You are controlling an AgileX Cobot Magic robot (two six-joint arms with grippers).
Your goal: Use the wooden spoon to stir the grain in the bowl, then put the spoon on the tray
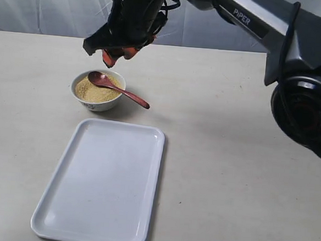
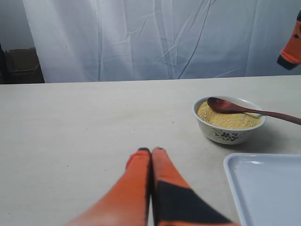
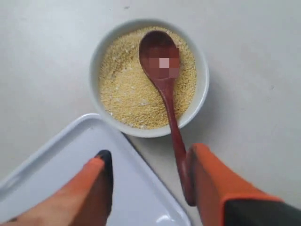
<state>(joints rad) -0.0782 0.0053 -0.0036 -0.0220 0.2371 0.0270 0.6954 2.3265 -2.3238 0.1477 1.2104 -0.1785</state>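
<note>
The small white bowl (image 1: 95, 104) holds a mound of yellow-tan grain (image 1: 93, 91). The dark reddish wooden spoon (image 1: 118, 89) lies with its scoop on the grain and its handle over the rim, pointing right. The white tray (image 1: 101, 182) lies flat just in front of the bowl. My right gripper (image 1: 118, 55) hangs open above the bowl, apart from the spoon. In the right wrist view this gripper (image 3: 148, 155) frames the spoon's handle (image 3: 173, 122), the bowl (image 3: 96, 61) and a tray corner (image 3: 70, 160). My left gripper (image 2: 151, 150) is shut and empty, high over the table, left of the bowl (image 2: 225, 135).
A white curtain (image 2: 141, 37) hangs behind the beige table (image 1: 239, 175). The right arm's dark body (image 1: 303, 53) fills the upper right of the exterior view. A brown box (image 2: 21, 63) stands at the far left beyond the table.
</note>
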